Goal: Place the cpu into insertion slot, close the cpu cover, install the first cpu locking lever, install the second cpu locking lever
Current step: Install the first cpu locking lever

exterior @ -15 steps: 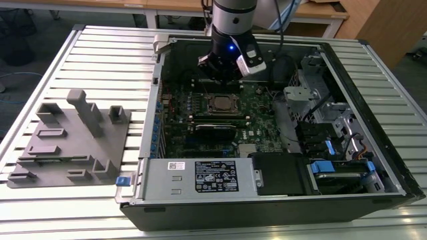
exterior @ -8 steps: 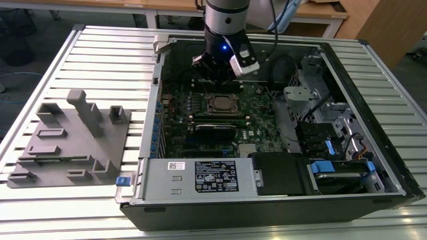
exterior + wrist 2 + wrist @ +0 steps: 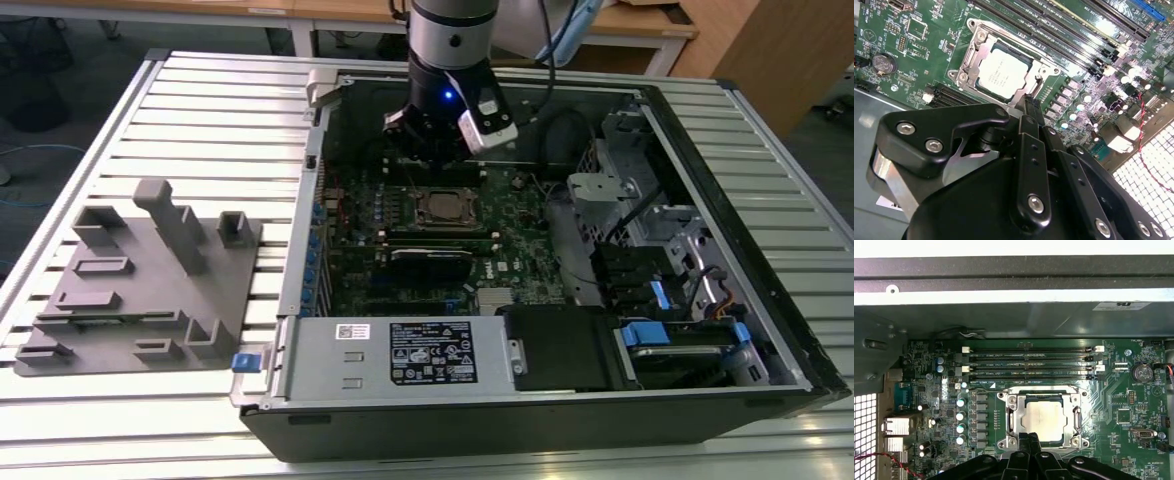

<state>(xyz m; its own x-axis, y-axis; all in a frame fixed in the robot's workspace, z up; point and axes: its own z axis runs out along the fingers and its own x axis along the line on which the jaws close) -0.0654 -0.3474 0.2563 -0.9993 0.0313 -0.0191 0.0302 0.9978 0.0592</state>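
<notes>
My gripper (image 3: 1029, 104), with its black linkage filling the foreground in the second wrist view, has its two fingers pressed together with nothing visible between them, and the tips hang just above the near edge of the insertion slot (image 3: 416, 210). The cpu (image 3: 1044, 417) lies flat and square inside that slot on the green motherboard (image 3: 1124, 390). The cpu cover (image 3: 1012, 416) appears to be lowered around it, so that only the dull silver top shows through the cut-out. I cannot tell whether either locking lever is latched. I judge the chip to be light and rigid, with a smooth lid that would slip under a pinch and a delicate underside. Any hold belongs on its opposite edges, which the frame now hems in. The cover looks thin, stiff and hinged, best pressed on its metal border rather than on the chip.
</notes>
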